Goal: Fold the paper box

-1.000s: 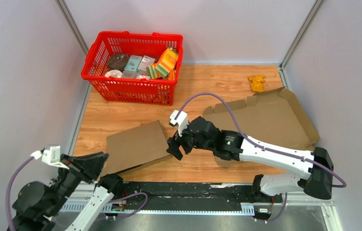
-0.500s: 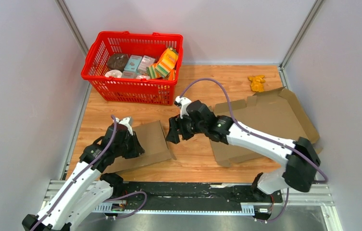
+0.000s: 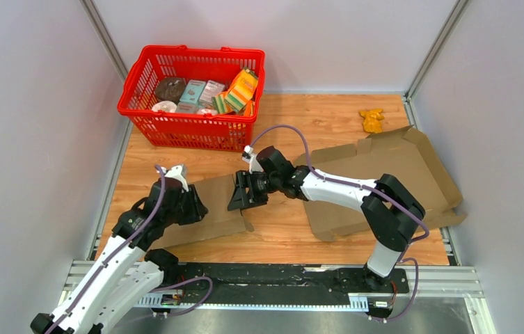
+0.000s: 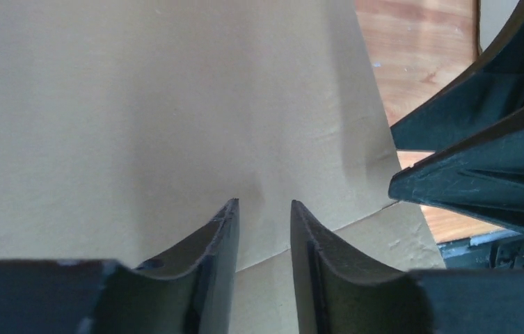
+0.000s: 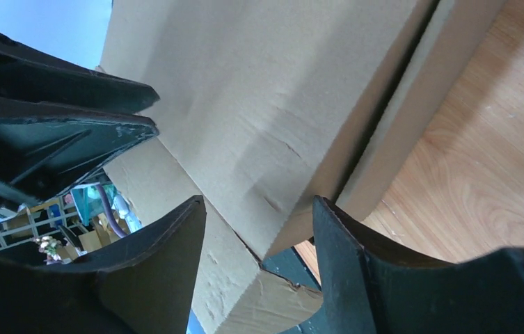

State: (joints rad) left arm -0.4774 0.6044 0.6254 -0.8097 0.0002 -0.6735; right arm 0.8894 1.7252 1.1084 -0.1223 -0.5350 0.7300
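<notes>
Lying flat near the front edge of the wooden counter [image 3: 280, 233], toward its left side, is the brown paper box [image 3: 217, 214]. The left end effector [image 4: 264, 205] is right over the box's top, its jaws only a little apart with nothing between them. The right end effector [image 5: 259, 202] is open around the box's right edge. A big flat cardboard sheet [image 3: 391, 174] lies by the right edge. A red basket [image 3: 189, 132] of packets stands in the back left corner; their labels are too small to read. A yellow toy [image 3: 371, 120] sits near the back right corner. Pale grey walls [image 3: 36, 104] stand around.
</notes>
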